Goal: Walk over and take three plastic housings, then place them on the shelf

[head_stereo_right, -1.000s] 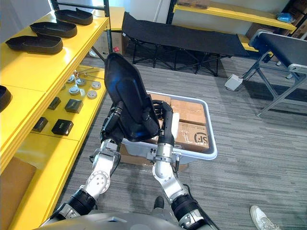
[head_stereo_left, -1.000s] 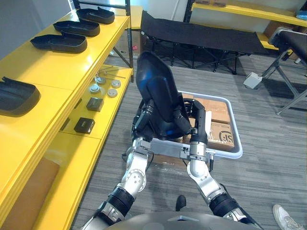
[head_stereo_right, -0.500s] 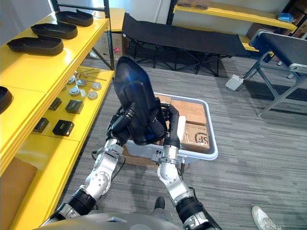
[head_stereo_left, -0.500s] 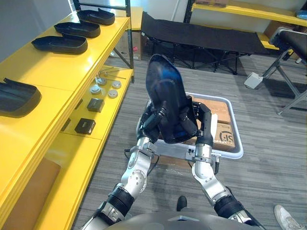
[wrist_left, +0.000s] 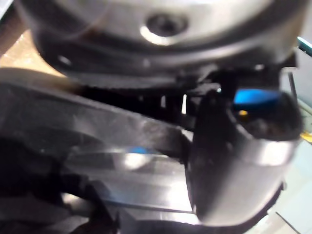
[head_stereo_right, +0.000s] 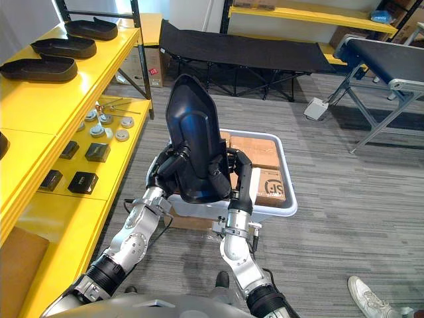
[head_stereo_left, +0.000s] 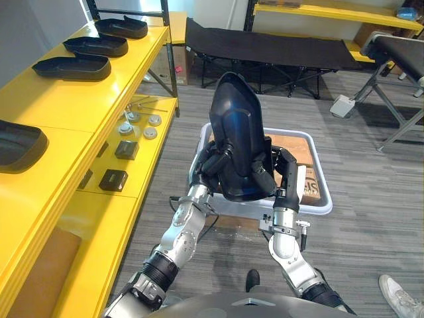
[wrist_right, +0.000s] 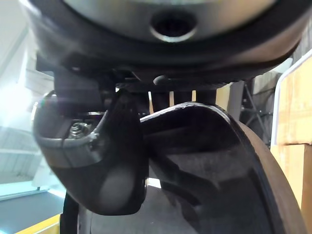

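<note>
I hold one large black plastic housing [head_stereo_left: 238,129] upright in front of me, between both hands, above a white bin [head_stereo_left: 319,207]. My left hand [head_stereo_left: 213,161] curls round its lower left edge. My right hand [head_stereo_left: 287,173] clasps its lower right side, and in the right wrist view the thumb [wrist_right: 97,161] presses on the housing's rim [wrist_right: 219,146]. Several more black housings lie on the yellow shelf [head_stereo_left: 59,99] at my left: three in a row at the far end [head_stereo_left: 71,67] [head_stereo_left: 96,45] [head_stereo_left: 121,26] and one nearer [head_stereo_left: 18,143].
The white bin holds cardboard boxes [head_stereo_right: 265,149]. A lower yellow shelf level carries small dark boxes [head_stereo_left: 113,179] and round metal parts [head_stereo_left: 138,123]. A black folding cot [head_stereo_left: 271,46] stands at the back, a bench frame [head_stereo_left: 397,66] at the right. A person's white shoe [head_stereo_left: 397,298] is at lower right.
The housing has swung from leaning left to standing more upright and has moved right, over the bin. The whole picture has shifted a little, so the camera has moved.
</note>
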Motion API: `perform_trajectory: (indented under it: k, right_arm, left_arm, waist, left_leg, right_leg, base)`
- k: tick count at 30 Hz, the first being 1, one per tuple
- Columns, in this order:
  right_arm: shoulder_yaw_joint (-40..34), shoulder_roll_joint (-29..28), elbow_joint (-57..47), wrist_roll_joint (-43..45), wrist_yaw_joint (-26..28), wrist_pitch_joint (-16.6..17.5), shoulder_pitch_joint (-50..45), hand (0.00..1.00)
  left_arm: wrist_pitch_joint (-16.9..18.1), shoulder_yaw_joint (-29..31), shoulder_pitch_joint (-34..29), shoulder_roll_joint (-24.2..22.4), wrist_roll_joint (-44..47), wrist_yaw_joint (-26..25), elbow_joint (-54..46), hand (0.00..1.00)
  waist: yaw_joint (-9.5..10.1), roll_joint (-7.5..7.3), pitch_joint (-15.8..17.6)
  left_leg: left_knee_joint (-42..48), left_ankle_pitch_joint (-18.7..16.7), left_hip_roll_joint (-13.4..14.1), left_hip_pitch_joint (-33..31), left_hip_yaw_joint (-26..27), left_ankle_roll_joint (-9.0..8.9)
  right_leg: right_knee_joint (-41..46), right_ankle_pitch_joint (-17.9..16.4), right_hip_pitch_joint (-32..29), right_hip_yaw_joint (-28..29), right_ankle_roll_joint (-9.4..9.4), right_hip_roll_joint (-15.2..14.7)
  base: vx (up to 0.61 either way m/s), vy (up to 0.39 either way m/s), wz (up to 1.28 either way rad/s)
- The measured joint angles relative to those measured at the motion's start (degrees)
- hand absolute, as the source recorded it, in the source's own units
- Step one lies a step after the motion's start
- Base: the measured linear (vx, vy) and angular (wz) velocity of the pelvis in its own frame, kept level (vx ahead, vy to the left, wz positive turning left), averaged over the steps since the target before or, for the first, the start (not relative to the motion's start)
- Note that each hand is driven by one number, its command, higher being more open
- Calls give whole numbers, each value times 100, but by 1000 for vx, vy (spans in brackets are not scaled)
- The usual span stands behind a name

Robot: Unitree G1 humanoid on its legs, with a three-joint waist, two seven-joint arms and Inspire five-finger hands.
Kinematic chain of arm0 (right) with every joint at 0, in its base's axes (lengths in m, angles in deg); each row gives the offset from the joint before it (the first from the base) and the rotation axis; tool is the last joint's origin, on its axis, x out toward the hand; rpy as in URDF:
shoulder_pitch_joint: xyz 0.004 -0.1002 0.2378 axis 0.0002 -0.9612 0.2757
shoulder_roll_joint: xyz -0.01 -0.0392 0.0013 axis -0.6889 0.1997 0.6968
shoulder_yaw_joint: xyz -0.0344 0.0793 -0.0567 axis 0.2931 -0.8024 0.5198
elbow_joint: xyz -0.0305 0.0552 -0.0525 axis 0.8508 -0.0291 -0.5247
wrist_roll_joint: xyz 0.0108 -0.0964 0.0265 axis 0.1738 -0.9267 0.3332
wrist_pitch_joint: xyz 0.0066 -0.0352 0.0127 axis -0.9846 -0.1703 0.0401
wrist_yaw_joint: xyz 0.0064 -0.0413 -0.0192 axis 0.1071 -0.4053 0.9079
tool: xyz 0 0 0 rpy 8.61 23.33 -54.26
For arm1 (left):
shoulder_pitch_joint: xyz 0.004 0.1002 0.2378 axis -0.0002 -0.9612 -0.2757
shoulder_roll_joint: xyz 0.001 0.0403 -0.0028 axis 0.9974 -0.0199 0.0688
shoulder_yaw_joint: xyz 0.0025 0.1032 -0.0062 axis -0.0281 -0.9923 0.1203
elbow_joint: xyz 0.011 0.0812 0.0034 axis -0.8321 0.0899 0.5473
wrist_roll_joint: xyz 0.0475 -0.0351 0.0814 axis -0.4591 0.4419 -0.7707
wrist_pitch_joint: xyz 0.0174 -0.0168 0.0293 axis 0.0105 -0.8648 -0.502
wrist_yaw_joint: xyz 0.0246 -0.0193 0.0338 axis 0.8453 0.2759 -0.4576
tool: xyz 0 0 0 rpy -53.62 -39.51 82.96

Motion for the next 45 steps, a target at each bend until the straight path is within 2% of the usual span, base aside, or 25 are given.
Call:
perform_trajectory:
  k: [3, 7, 10, 12, 18, 20, 25, 26, 30, 34, 36, 40, 45]
  right_arm:
    - [233, 150, -3, -27, 54, -2, 3, 100]
    - [319, 196, 16, -4, 185, -102, -16, 100]
    - [331, 189, 17, -3, 183, -160, -13, 100]
    - [351, 167, -9, -1, 183, -241, 26, 100]
    - [580, 145, -9, -6, 278, -463, 190, 100]
    - [763, 101, -7, -15, 340, -510, 170, 100]
    - [642, -49, 27, -10, 325, -528, -26, 100]
    - [597, -51, 60, -5, 330, -534, -82, 100]
    - [481, -82, 60, 114, 542, -509, -257, 100]
    - [486, -90, 54, 829, 1117, -142, -401, 100]
    - [481, -99, 6, 1137, 1309, -12, -489, 100]
    - [26, -160, -439, 1329, 1558, 15, -747, 100]
    - [-1111, -122, -892, 1159, 1585, -19, -1116, 100]
  left_arm:
    - [0, -97, 26, 24, -201, -20, 0, 0]
    - [19, -239, 115, 116, -597, -328, -23, 0]
    - [3, -360, 109, 114, -1246, -899, -260, 0]
    - [3, -360, 102, 112, -2112, -1345, -485, 0]
    - [49, 14, -101, 76, -3927, -2232, -885, 0]
    - [373, 305, -275, -32, -4489, -2768, -902, 0]
    - [807, 968, -593, -242, -4944, -3778, -1070, 0]
    - [919, 1174, -699, -244, -5185, -4155, -1094, 0]
    - [929, 1414, -825, -251, -5763, -4862, -1111, 0]
    - [922, 1372, -882, -261, -5898, -4997, -1112, 0]
    - [929, 1377, -883, -257, -5819, -4886, -1112, 0]
    - [1123, 1651, -1028, -281, -5459, -4424, -1126, 0]
    - [1197, 2285, -1724, -355, -4440, -3591, -1891, 0]
  waist:
    - [8, 7, -4]
    - [16, 11, -6]
    - [21, 13, -5]
    - [28, 14, -5]
    - [56, 16, -5]
    - [69, 19, -3]
    - [165, 19, -2]
    - [180, 19, -2]
    - [205, 19, -2]
    - [170, 20, -1]
    - [161, 21, -1]
    - [142, 65, 4]
    - [21, 90, -10]
  left_leg:
    - [26, -21, -12, -3, 0, 9]
    - [46, -36, -25, -8, -3, 18]
    - [48, -37, -23, -12, -4, 19]
    - [48, -38, -21, -11, -5, 19]
    - [48, -42, -14, -7, -15, 21]
    - [48, -50, -16, 0, -42, 22]
    - [48, -59, -15, 7, -87, 19]
    - [45, -60, -16, 2, -103, 17]
    - [38, -62, -12, -3, -108, 15]
    - [30, -67, 0, -4, -102, 15]
    - [28, -73, 14, -5, -89, 10]
    - [-9, -61, 24, 6, 19, -21]
    - [13, -111, 42, 31, 63, -51]
  right_leg:
    - [0, 3, 10, 3, 5, -13]
    - [0, 5, 14, 3, 8, -27]
    - [0, 5, 12, 2, 7, -25]
    - [0, 5, 13, 2, 7, -23]
    - [-1, 5, 21, 2, 7, -12]
    - [0, 4, 40, -6, 7, -10]
    - [0, -4, 85, -48, 4, -10]
    - [0, -5, 94, -66, 4, -11]
    - [0, -16, 96, -83, -7, -11]
    - [-1, -35, 81, -80, -31, -1]
    - [-1, -55, 66, -68, -62, 14]
    - [1, -54, -25, 18, -68, 35]
    - [3, -31, -24, 31, -34, 60]
  base:
    - [0, 0, 0]
    - [0, 0, 0]
    - [0, 0, 0]
    - [0, 0, 0]
    - [0, 0, 0]
    - [0, 0, 0]
    - [-8, 3, 5]
    - [0, 0, 8]
    - [0, 0, 2]
    - [0, 0, 0]
    - [0, 0, -5]
    - [3, 3, -13]
    - [30, 13, -6]
